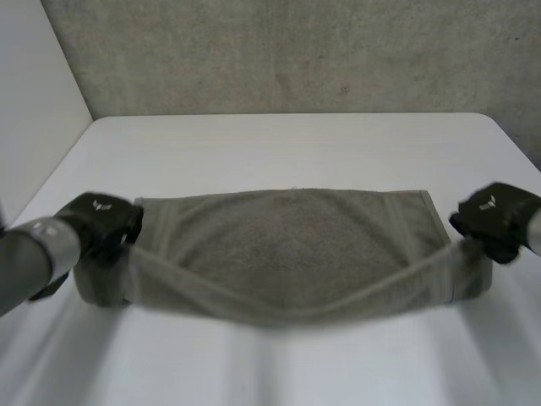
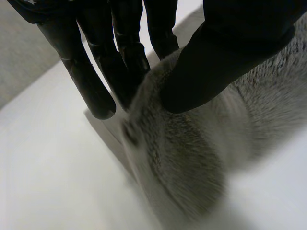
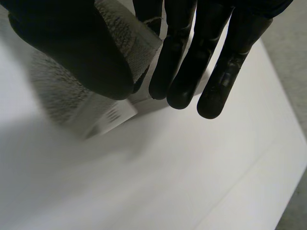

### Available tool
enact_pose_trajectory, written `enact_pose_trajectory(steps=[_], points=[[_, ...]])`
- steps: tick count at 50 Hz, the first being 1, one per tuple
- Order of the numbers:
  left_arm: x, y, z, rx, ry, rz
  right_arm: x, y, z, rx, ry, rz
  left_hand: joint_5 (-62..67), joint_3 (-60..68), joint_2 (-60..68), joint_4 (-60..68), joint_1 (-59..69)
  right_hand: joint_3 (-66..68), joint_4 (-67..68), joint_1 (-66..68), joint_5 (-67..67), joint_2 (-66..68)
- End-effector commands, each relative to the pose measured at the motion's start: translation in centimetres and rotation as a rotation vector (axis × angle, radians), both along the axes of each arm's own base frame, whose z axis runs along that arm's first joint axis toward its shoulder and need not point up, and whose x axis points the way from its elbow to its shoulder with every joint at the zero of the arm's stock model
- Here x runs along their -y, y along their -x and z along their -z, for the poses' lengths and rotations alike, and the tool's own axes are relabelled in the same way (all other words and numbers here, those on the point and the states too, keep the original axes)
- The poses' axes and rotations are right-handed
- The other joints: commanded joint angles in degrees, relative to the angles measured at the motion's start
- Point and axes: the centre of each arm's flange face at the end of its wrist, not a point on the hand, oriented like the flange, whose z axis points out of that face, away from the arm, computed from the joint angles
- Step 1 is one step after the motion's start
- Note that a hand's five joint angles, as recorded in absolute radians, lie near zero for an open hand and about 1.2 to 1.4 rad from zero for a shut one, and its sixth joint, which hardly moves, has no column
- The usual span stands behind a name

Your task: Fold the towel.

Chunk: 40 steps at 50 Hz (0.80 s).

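Note:
A grey-green towel (image 1: 287, 245) lies across the middle of the white table (image 1: 287, 144), its near edge lifted off the surface and sagging between my hands. My left hand (image 1: 106, 222) holds the towel's near left corner; in the left wrist view the thumb (image 2: 216, 67) presses the cloth (image 2: 192, 158) against the fingers (image 2: 96, 72). My right hand (image 1: 497, 216) holds the near right corner, and in the right wrist view the thumb (image 3: 72, 52) pinches the hemmed corner (image 3: 129, 43) against the fingers (image 3: 182, 62).
A grey concrete wall (image 1: 287, 51) rises behind the table's far edge. Bare tabletop stretches beyond the towel and in front of it (image 1: 279, 364). The table's right edge (image 3: 268, 201) runs close beyond my right hand.

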Motion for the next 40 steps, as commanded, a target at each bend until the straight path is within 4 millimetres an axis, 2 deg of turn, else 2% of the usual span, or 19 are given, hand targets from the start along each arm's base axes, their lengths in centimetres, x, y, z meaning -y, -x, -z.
enact_pose_trajectory(steps=[1, 2, 3, 4, 6, 7, 9, 17, 26, 27, 28, 29, 30, 31, 32, 37, 38, 39, 40], points=[[6.0, 1.8, 2.7, -0.002, 0.057, -0.001, 5.4, -3.8, 2.4, 0.041, 0.146, 0.054, 10.97, 10.30, 10.21, 10.24, 12.52, 11.87, 11.62, 24.81, 13.50, 12.48], [7.0, 2.4, 3.1, 0.004, 0.076, -0.006, 5.4, -3.8, 2.4, 0.041, 0.146, 0.054, 10.97, 10.30, 10.21, 10.24, 12.52, 11.87, 11.62, 24.81, 13.50, 12.48], [8.3, 2.9, 3.5, 0.013, 0.105, -0.026, 6.6, -4.1, 2.9, 0.055, 0.187, 0.070, 10.97, 10.30, 10.21, 10.24, 12.52, 11.87, 11.62, 24.81, 13.50, 12.48], [8.3, 2.9, 3.5, 0.013, 0.105, -0.026, 6.6, -4.1, 2.9, 0.055, 0.187, 0.070, 10.97, 10.30, 10.21, 10.24, 12.52, 11.87, 11.62, 24.81, 13.50, 12.48], [10.7, 3.7, 4.2, 0.025, 0.166, -0.061, 8.7, -4.7, 4.1, 0.090, 0.263, 0.097, 10.97, 10.30, 10.21, 10.24, 12.52, 11.87, 11.62, 24.81, 13.50, 12.48], [10.7, 3.7, 4.2, 0.025, 0.166, -0.062, 8.7, -4.7, 4.1, 0.090, 0.263, 0.097, 10.97, 10.30, 10.21, 10.24, 12.52, 11.87, 11.62, 24.81, 13.50, 12.48], [12.7, 4.0, 5.0, 0.025, 0.203, -0.086, 10.4, -5.5, 5.1, 0.103, 0.338, 0.112, 10.97, 10.30, 10.21, 10.24, 12.52, 11.87, 11.62, 24.81, 13.50, 12.48], [15.6, 4.9, 6.6, 0.007, 0.262, -0.091, 12.9, -6.0, 7.5, 0.076, 0.430, 0.176, 10.97, 10.30, 10.21, 10.24, 12.52, 11.87, 11.62, 24.81, 13.50, 12.48], [17.9, 5.6, 6.8, -0.022, 0.376, -0.086, 14.2, -6.4, 7.5, 0.093, 0.505, 0.187, 10.97, 10.30, 10.21, 10.24, 12.52, 11.87, 11.62, 24.81, 13.50, 12.48], [18.1, 5.6, 7.1, -0.022, 0.377, -0.086, 14.2, -6.5, 7.8, 0.093, 0.504, 0.187, 10.97, 10.30, 10.21, 10.24, 12.52, 3.10, 2.85, 16.05, 4.73, 3.72], [18.1, 5.6, 7.1, -0.022, 0.377, -0.086, 14.3, -6.5, 8.0, 0.092, 0.501, 0.187, 10.97, 10.30, 10.21, 10.24, 12.52, -32.12, -32.38, -19.18, -30.50, -31.51], [18.0, 5.7, 7.6, -0.020, 0.370, -0.082, 14.3, -6.5, 8.0, 0.092, 0.501, 0.187, 10.97, 10.30, 10.21, 10.24, 12.52, -32.48, -32.73, -19.53, -30.85, -31.86], [18.0, 5.7, 7.6, -0.020, 0.370, -0.082, 14.2, -6.7, 8.1, 0.091, 0.501, 0.187, 10.97, 10.30, 10.21, 10.24, 12.52, -57.79, -58.04, -44.85, -56.16, -57.18], [17.9, 5.8, 7.9, -0.018, 0.361, -0.081, 14.1, -6.9, 8.1, 0.093, 0.502, 0.186, -19.31, -19.98, -20.08, -20.05, -17.76, -58.13, -58.38, -45.19, -56.50, -57.52], [17.6, 6.1, 8.1, -0.012, 0.358, -0.077, 14.1, -6.9, 8.1, 0.093, 0.502, 0.186, -55.92, -56.59, -56.69, -56.65, -54.37, -58.13, -58.38, -45.19, -56.50, -57.52], [16.5, 7.5, 7.7, -0.028, 0.353, -0.041, 13.9, -7.2, 6.2, 0.122, 0.534, 0.186, -58.98, -59.65, -59.75, -59.71, -57.43, -58.13, -58.38, -45.19, -56.50, -57.52], [16.5, 7.5, 7.7, -0.028, 0.353, -0.041, 13.8, -7.2, 5.0, 0.142, 0.553, 0.188, -58.98, -59.65, -59.75, -59.71, -57.43, -58.13, -58.38, -45.19, -56.50, -57.52], [16.1, 7.9, 7.0, -0.034, 0.363, -0.033, 13.6, -7.1, 3.8, 0.166, 0.565, 0.191, -58.98, -59.65, -59.75, -59.71, -57.43, -58.13, -58.38, -45.19, -56.50, -57.52], [15.7, 8.2, 5.7, -0.042, 0.379, -0.028, 13.6, -7.1, 3.8, 0.166, 0.565, 0.191, -58.98, -59.65, -59.75, -59.71, -57.43, -58.13, -58.38, -45.19, -56.50, -57.52]])
